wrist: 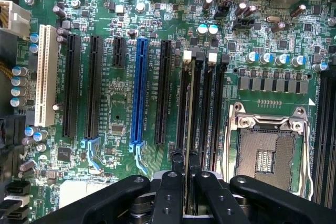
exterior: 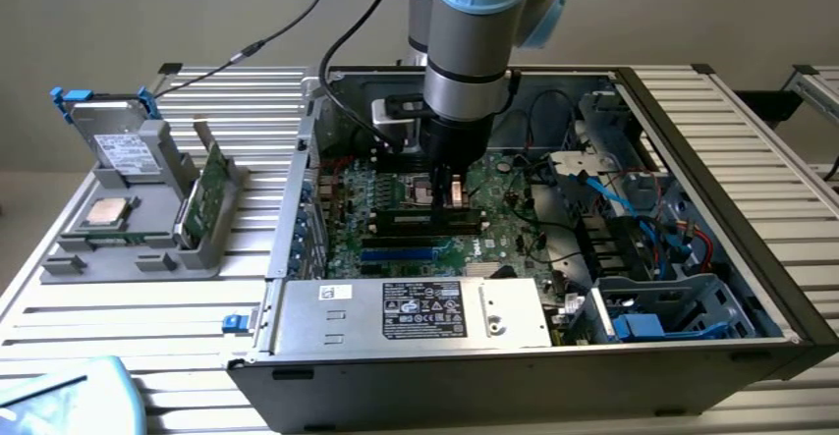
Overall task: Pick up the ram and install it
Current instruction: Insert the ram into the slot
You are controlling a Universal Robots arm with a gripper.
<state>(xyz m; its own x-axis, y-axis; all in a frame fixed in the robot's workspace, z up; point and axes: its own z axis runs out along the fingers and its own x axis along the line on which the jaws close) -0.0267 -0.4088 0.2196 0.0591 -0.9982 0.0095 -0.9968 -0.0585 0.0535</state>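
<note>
My gripper (wrist: 185,157) is down inside the open computer case (exterior: 734,160), just above the motherboard (wrist: 121,108). Its two black fingers (wrist: 177,161) are shut on the ram (wrist: 189,108), which I see edge-on as a thin dark strip. The ram runs lengthwise over the outermost of the black memory slots (wrist: 210,108), in line with it and between its end latches. Whether it sits fully down in the slot I cannot tell. In the exterior view the gripper (exterior: 443,194) hangs straight down from the arm over the board's middle.
The open processor socket (wrist: 268,156) lies beside the memory slots, with a blue expansion slot (wrist: 139,93) on their other side. A silver power supply (exterior: 413,312) fills the case's near end and cables (exterior: 643,209) the exterior view's right. A grey holder (exterior: 132,239) outside holds a drive, a chip and a green board (exterior: 203,194).
</note>
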